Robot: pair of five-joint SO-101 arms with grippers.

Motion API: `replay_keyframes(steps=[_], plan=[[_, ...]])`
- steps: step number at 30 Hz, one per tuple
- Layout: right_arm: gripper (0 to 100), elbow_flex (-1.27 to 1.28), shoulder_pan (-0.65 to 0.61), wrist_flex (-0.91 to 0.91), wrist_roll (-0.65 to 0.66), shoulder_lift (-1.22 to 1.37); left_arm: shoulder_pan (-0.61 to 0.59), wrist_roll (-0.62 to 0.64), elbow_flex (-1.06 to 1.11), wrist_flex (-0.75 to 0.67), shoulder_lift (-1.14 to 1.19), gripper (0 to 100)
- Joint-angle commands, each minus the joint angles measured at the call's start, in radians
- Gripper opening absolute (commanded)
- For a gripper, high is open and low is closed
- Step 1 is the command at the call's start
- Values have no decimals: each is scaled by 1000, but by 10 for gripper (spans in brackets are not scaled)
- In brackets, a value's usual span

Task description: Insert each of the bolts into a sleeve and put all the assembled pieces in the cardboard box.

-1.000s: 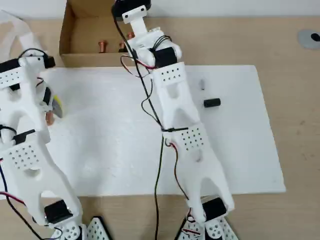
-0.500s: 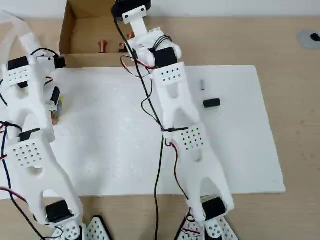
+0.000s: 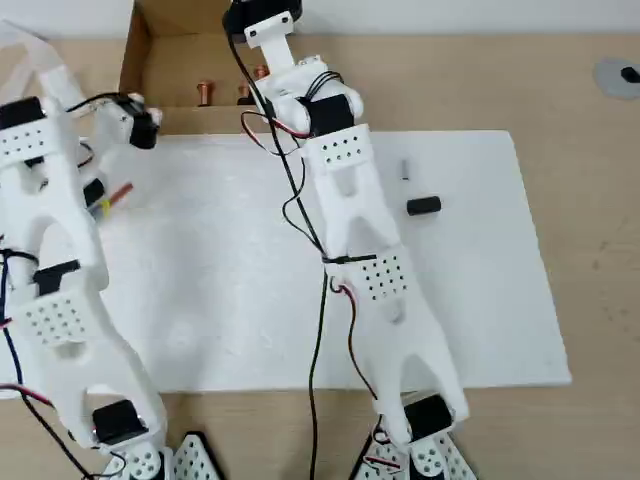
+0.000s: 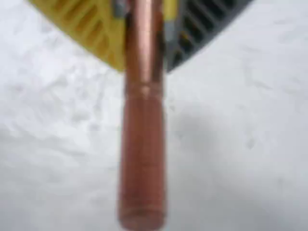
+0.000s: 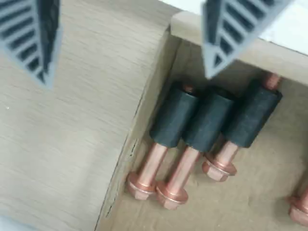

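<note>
At the left edge of the white foam sheet [image 3: 220, 290] the left arm [image 3: 50, 250] rises from its base at the near edge, its wrist bent over the sheet's far-left corner. The left gripper [image 3: 103, 203] is clamped on a copper bolt [image 3: 120, 192]. The bolt's long axis runs slantwise, and its free end points right and a little toward the box. In the left wrist view the bolt [image 4: 143, 144] sticks straight out from between a yellow jaw and a dark grey one, above the foam. The view is too blurred to tell which end is the head.

Beyond the sheet's far edge stands the cardboard box [image 3: 135, 70], open on top, with copper bolt ends [image 3: 204, 92] showing along its near wall. The right arm [image 3: 350, 200] stretches from the near edge across the sheet to the box's right part. The right gripper [image 5: 130, 70] hangs over the box wall [image 5: 269, 55] with its jaws wide apart and holds nothing. Under it lie three assembled pieces [image 5: 209, 120] side by side, touching, each a black sleeve on a copper bolt with the flanged head pointing the same way. Another bolt head [image 5: 298, 209] lies at the edge.

Farther right on the foam lies one loose black sleeve [image 3: 424, 206], its axis across the sheet, and near it a small grey pin [image 3: 405, 169].
</note>
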Motion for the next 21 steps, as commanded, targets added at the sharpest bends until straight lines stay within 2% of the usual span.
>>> replay_keyframes(steps=[1,3,5,11,21], plan=[[243,-42,13,2,5,-107,72,-222,68,15,-147,11],[243,-44,18,2,5,-108,101,-305,103,15,-173,9],[243,-45,19,2,5,-108,130,-338,118,15,-174,9],[243,-45,36,2,5,-108,190,-338,117,-32,-124,10],[242,-44,44,2,5,-107,201,-333,117,-219,74,45]])
